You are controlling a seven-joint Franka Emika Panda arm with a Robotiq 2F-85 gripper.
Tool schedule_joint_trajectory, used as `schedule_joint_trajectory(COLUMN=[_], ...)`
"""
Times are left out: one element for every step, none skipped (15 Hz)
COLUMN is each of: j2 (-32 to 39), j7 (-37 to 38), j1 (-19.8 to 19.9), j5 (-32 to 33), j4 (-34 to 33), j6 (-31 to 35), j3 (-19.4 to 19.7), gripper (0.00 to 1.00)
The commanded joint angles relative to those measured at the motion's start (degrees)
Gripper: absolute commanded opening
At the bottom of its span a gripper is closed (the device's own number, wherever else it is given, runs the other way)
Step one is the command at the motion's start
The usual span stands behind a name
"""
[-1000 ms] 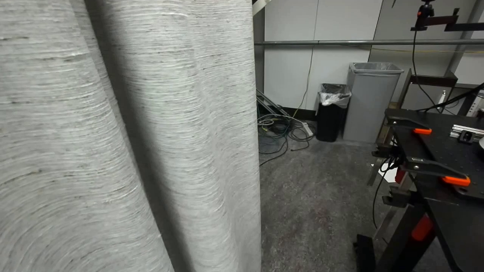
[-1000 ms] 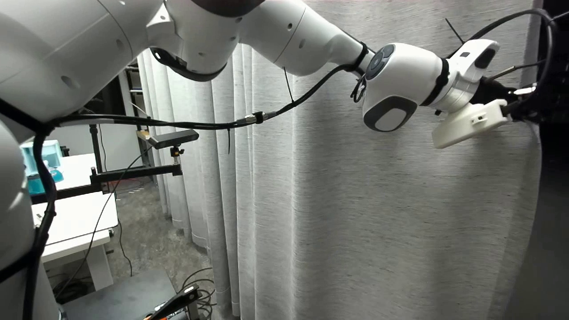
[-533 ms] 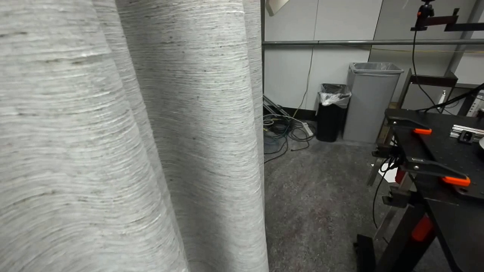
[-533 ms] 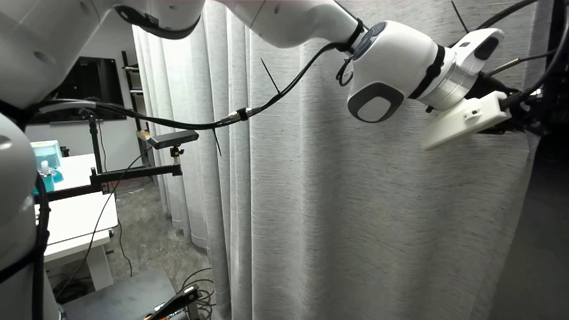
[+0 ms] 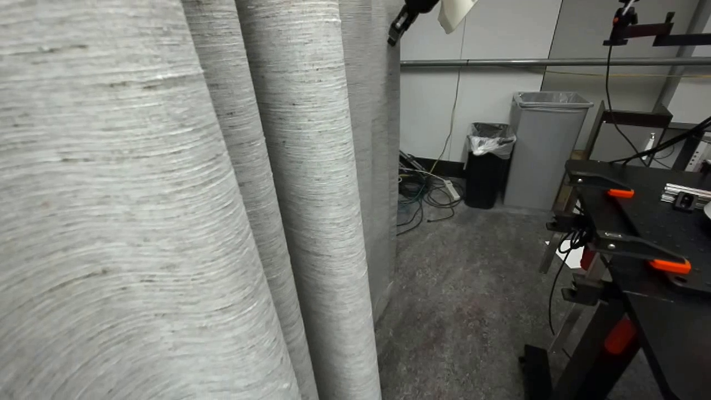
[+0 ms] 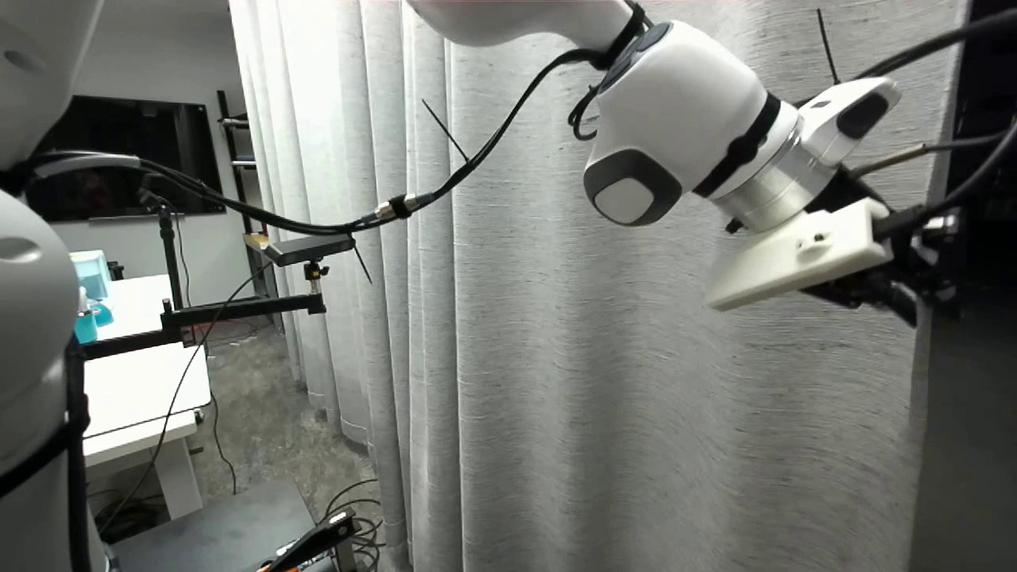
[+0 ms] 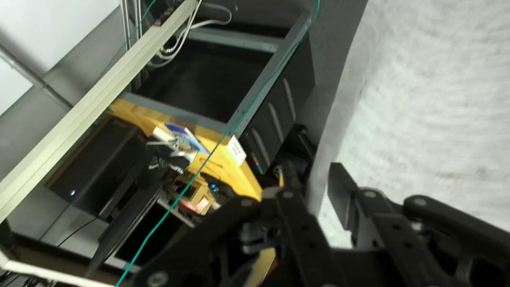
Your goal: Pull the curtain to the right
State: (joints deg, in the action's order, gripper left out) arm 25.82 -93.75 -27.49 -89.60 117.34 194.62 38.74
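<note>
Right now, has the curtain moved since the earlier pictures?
Yes: in an exterior view, the curtain has shifted right, high up, toward the black bin.

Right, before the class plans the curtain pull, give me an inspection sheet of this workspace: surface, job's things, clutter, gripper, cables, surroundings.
Surface: black tabletop, two orange-tipped clamps at its edge.
Job's things: light-grey woven curtain hanging in deep vertical folds.
Clutter: white power strip and tangled cords on the floor.
Gripper: open; in the wrist view the curtain's edge shows between the jaws, contact unclear.
Cables: black cable strung along the robot arm; green cord crossing the wrist view.
Surroundings: black bin beside a taller grey bin; white table; dark wall-mounted screen.
</note>
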Motion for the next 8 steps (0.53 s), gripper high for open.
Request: schedule_joint_trajectory(j2=[-2.5,-2.4,-5.4,-2.0,-1.9,-2.5,-2.5,-6.1], j7=[-5.1,-5.9,3.9,-5.3,-4.3,-4.9,-5.1,3.7], j1=[-0.2,0.3,7.7,0.9,1.7,1.9,2.0,10.0], j5=[-2.9,-3.1,9.3,-1.3,-0.6,-0.5,0.0,11.8], j4=[9.6,11.9,16.5,15.4,17.0,18.6,19.9,23.6], j6=[-1.6,-2.0,1.5,-2.7,-3.0,-3.2,-4.0,-0.7], j3=[-1.2,-1.8,-10.3,-2.6,-3.6,-3.8,-3.9,-12.4], gripper=[0.58,0.67,0.74,0.82,0.89,0.96,1.00,1.00])
